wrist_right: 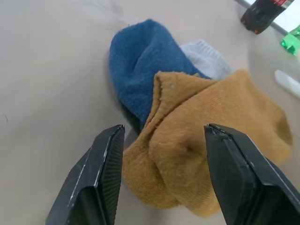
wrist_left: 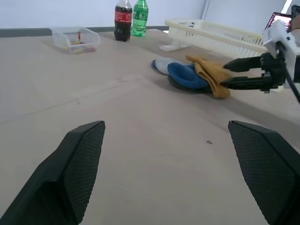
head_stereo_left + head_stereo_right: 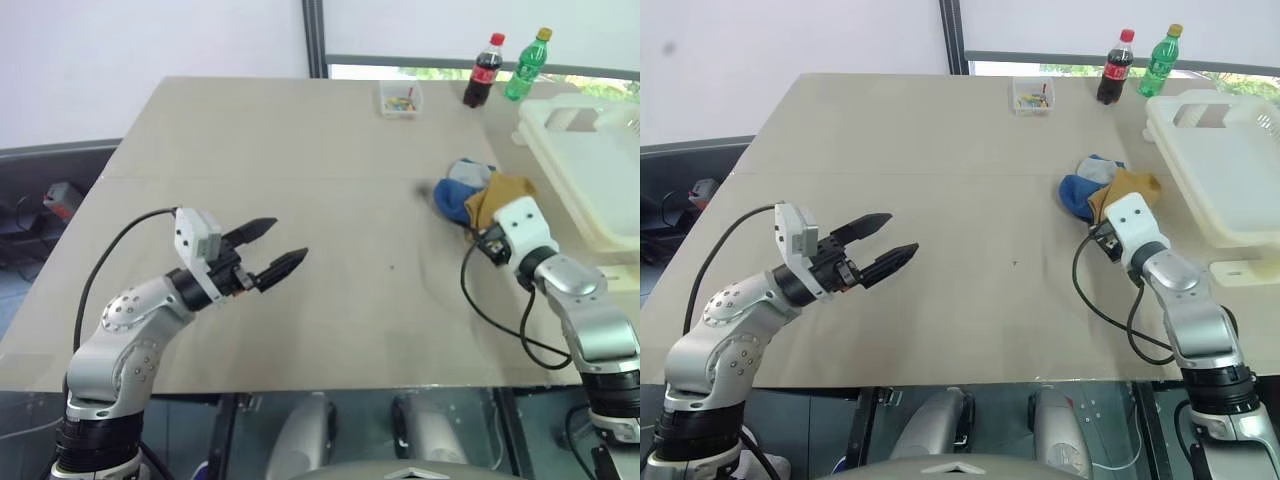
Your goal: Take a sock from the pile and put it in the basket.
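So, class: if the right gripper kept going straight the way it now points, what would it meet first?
The right gripper would most likely meet the mustard-yellow sock at the near edge of the pile; its fingers already flank it.

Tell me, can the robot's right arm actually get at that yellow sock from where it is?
Probably yes. The right tool is already at the pile, its fingers apart on either side of the mustard-yellow sock, with nothing between them and the sock.
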Available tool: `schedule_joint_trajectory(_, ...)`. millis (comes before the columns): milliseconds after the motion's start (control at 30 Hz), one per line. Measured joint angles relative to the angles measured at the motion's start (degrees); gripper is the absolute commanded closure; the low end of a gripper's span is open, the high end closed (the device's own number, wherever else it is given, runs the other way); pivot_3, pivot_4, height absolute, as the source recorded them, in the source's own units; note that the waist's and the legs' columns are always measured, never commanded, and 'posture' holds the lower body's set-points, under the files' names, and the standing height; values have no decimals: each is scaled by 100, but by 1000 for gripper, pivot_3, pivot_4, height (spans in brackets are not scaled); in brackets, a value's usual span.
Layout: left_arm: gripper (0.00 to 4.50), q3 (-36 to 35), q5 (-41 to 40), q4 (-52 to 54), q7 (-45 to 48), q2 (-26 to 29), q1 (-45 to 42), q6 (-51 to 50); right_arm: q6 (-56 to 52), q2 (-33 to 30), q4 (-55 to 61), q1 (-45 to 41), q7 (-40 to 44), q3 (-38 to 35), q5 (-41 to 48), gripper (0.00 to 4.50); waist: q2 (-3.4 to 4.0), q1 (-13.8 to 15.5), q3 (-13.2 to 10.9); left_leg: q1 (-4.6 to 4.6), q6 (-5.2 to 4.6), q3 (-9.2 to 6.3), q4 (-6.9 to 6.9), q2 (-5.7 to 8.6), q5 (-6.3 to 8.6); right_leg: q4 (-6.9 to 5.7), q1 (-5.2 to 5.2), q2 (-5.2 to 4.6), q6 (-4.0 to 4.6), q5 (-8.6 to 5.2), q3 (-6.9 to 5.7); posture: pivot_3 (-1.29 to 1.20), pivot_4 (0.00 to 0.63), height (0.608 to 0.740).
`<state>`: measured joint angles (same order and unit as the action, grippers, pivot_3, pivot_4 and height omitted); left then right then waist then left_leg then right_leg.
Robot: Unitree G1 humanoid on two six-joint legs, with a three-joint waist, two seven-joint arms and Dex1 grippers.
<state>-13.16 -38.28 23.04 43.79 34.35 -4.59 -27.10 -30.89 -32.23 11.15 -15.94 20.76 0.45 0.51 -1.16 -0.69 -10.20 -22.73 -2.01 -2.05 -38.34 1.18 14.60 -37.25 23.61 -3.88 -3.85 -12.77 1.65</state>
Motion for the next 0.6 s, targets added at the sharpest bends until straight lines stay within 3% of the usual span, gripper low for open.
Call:
schedule_joint_trajectory(200,0,16,12,21,-51,-6,-4,26,153,27,-296,-120,-3,26,-166,1711,0,-4,0,0,0,0,0,0,0,0,0,2,0,0,-1,0,150,740)
schedule_joint_trajectory(400,0,26,87,82,-54,-31,3,128,224,67,-296,-122,-2,24,-230,4434,0,-4,0,0,0,0,0,0,0,1,0,2,0,0,0,0,150,740)
schedule_joint_trajectory(600,0,38,105,82,-48,-56,2,166,227,97,-296,-122,-1,15,-233,4434,0,-4,0,0,0,0,0,0,0,1,0,2,0,0,0,0,150,740)
